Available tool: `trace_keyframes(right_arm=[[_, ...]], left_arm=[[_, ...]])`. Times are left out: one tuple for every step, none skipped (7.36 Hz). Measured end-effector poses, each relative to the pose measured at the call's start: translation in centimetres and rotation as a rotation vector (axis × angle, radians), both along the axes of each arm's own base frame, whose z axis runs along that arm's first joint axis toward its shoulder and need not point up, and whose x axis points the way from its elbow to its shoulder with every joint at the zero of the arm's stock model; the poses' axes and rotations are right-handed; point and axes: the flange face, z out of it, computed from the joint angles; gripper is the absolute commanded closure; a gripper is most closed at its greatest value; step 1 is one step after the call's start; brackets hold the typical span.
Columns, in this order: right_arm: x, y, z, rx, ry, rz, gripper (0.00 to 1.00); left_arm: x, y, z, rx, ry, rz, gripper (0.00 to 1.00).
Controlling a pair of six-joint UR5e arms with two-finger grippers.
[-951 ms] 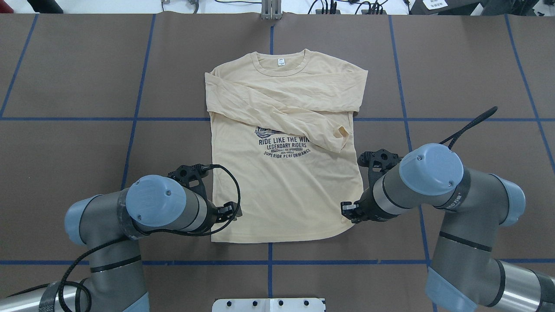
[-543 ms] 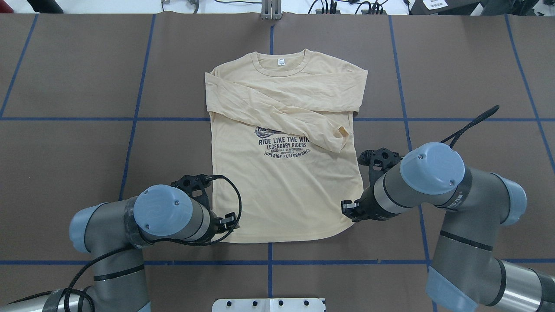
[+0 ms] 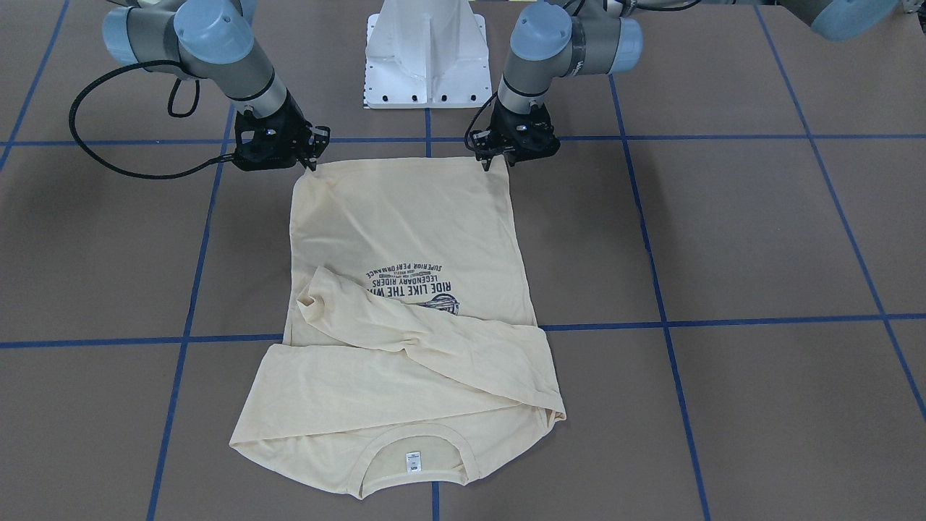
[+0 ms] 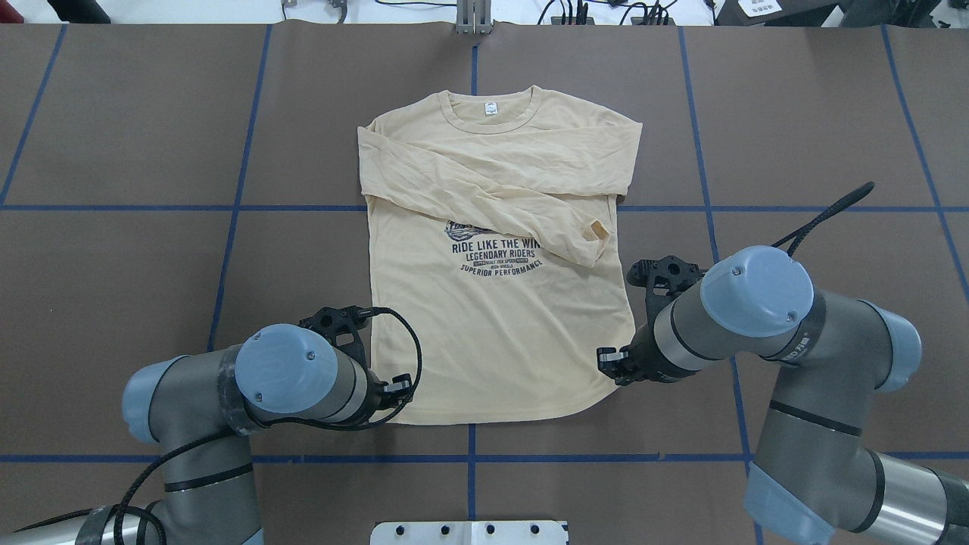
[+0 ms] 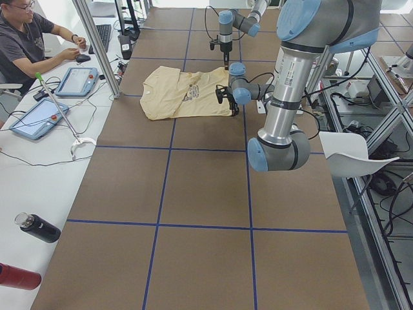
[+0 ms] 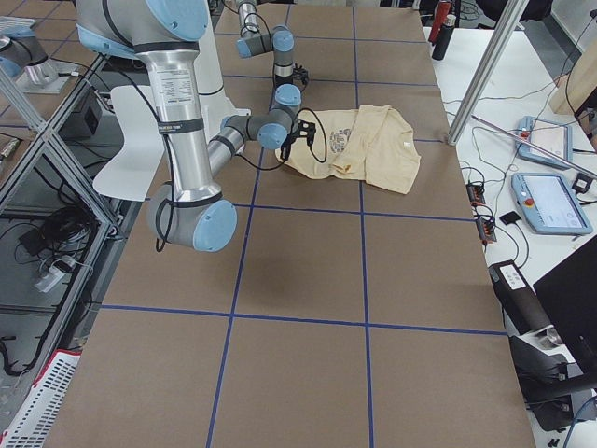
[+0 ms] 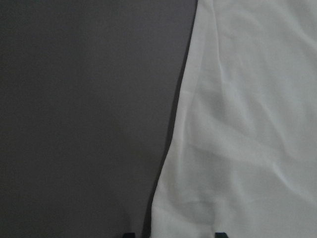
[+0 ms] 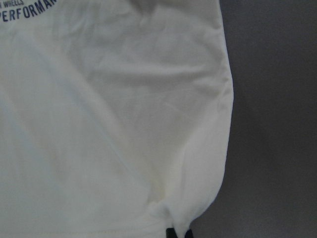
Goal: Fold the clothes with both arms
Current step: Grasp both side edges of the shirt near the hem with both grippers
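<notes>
The pale cream shirt [image 4: 500, 341] lies flat on the brown table, neckline at the far side, both sleeves folded across the chest over the navy print [image 4: 496, 253]. My left gripper [image 3: 496, 159] sits at the near-left hem corner. In the left wrist view its fingertips [image 7: 129, 235] stand apart, open, with the shirt's edge [image 7: 173, 148] running between them. At the near-right hem corner my right gripper [image 3: 309, 161] holds the cloth a little above the table. In the right wrist view its tips [image 8: 179, 233] are together, shut on the bunched corner of the shirt [image 8: 124, 129].
Blue tape lines [image 4: 606, 457] cross the brown table cover. The white pedestal base [image 3: 425, 51] stands on the near side of the hem. A person [image 5: 26, 39] sits at a side desk with tablets, far from the arms. Bottles [image 5: 35, 227] stand on that desk.
My left arm has slid toward the near edge and down, covering the near-left hem corner. The right arm has barely shifted. The shirt lies as before.
</notes>
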Motion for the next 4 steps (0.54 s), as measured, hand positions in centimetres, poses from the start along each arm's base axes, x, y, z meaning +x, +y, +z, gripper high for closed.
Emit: trace_keyframes(right_arm=[[0.03, -0.05, -0.03, 0.0, -0.001, 0.001, 1.0], [0.07, -0.12, -0.04, 0.0, -0.001, 0.003, 1.0], [0.13, -0.2, -0.02, 0.0, 0.0, 0.004, 1.0], [0.19, -0.27, 0.01, -0.001, 0.001, 0.006, 1.0]], left_arm=[[0.0, 0.03, 0.07, 0.0, -0.001, 0.001, 0.44], [0.0, 0.08, 0.1, 0.0, -0.002, 0.001, 0.45], [0.03, 0.18, 0.1, -0.002, -0.007, 0.003, 0.52], [0.06, 0.29, -0.02, -0.004, -0.013, 0.005, 0.67]])
